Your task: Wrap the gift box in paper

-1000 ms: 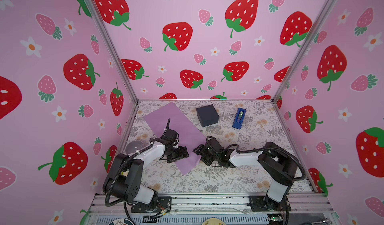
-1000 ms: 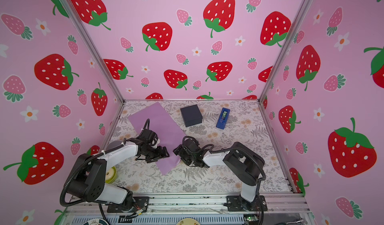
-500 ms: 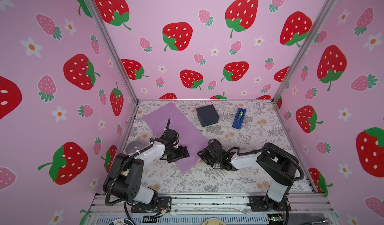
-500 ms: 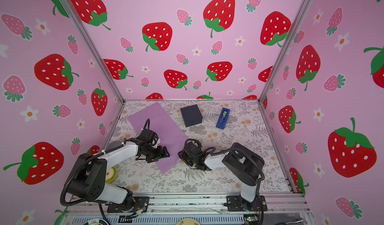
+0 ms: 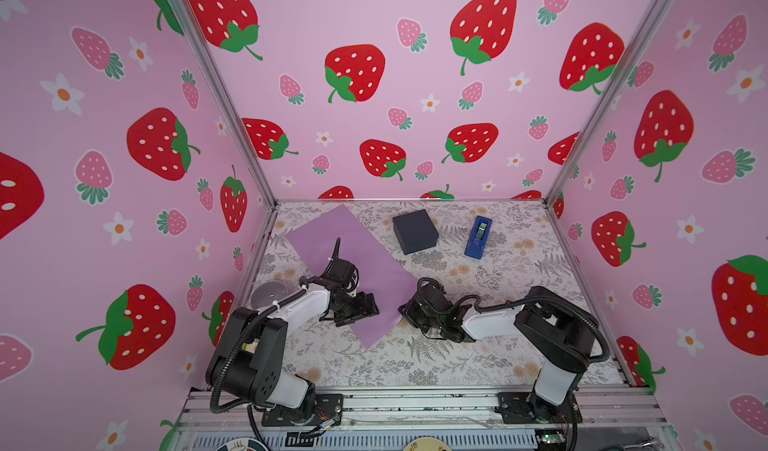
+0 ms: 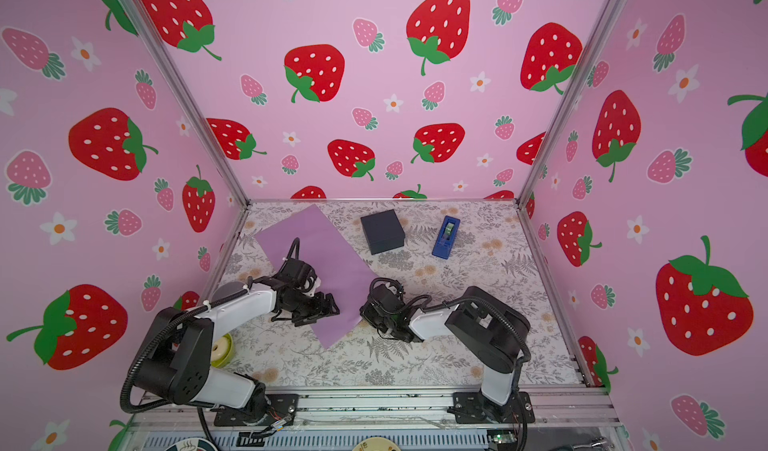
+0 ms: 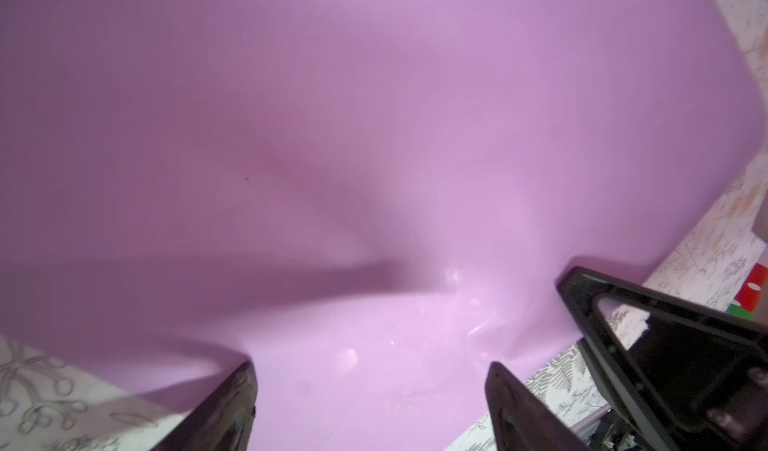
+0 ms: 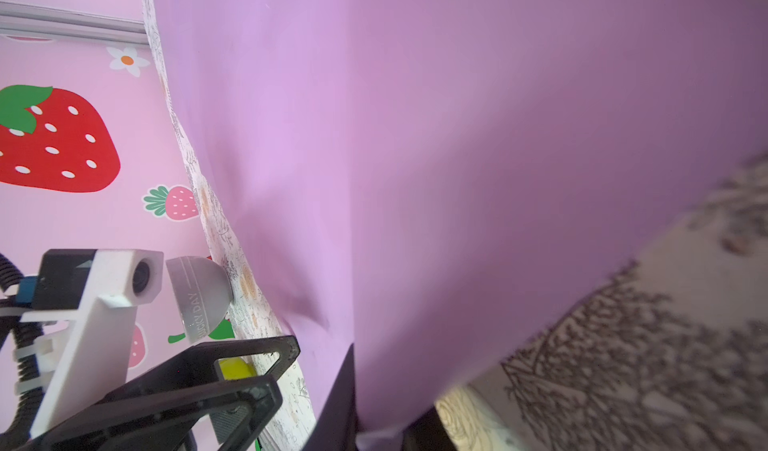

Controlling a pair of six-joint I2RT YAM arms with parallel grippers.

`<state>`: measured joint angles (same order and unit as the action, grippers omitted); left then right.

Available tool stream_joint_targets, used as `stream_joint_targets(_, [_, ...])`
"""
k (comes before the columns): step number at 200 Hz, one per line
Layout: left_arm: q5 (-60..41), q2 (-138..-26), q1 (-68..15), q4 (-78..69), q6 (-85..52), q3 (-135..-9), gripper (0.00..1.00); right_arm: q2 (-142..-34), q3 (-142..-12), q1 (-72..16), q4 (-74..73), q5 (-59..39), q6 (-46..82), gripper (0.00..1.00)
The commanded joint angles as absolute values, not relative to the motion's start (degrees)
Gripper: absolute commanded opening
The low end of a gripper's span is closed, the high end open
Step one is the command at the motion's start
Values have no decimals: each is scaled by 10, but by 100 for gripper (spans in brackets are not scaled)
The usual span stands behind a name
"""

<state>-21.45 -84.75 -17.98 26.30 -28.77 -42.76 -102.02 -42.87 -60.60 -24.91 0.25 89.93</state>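
The small matte black cardboard gift box (image 5: 415, 232) stands unwrapped at the far side of the floral-print table (image 5: 457, 357). It sits beside the large thin lilac paper (image 5: 353, 253) but not on it. A blue plastic tape dispenser (image 5: 478, 237) lies just past the box. My right gripper (image 8: 376, 422) pinches the paper's near edge. My left gripper (image 7: 370, 390) hovers over the sheet with its jaws spread wide, holding nothing. I judge the step in hand is positioning the paper. The next move calls for a gentle pull without tearing, then centring the box on it.
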Motion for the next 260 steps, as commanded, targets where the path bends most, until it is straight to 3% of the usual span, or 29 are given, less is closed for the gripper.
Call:
stream_joint_targets(1, [-229,-844,-182,289,-290,-429,87,-992,-418,-609,-223,24,893,18])
stream_joint_targets(14, [-229,-838,-182,292,-290,-433,87,-989,-417,-609,-223,28,887,20])
stream_joint_targets(30, [-228,-834,-182,295,-290,-437,87,-990,-425,-609,-224,26,875,32])
stream_joint_targets(64, [-228,-835,-181,295,-294,-438,87,-990,-428,-609,-241,21,869,34])
stream_joint_targets(114, [-229,-834,-181,296,-294,-437,87,-1000,-436,-608,-239,20,864,21])
stream_joint_targets(136, [-224,-816,-180,305,-297,-444,87,-1001,-436,-608,-225,9,858,0])
stream_joint_targets(202, [-171,-757,-176,372,-277,-520,87,-890,-392,-578,-72,-96,681,0])
stream_joint_targets(229, [-155,-783,-175,389,-261,-553,87,-823,-390,-548,82,-140,544,0])
stream_joint_targets(260, [-149,-823,-175,404,-252,-585,87,-782,-423,-504,296,-115,383,0])
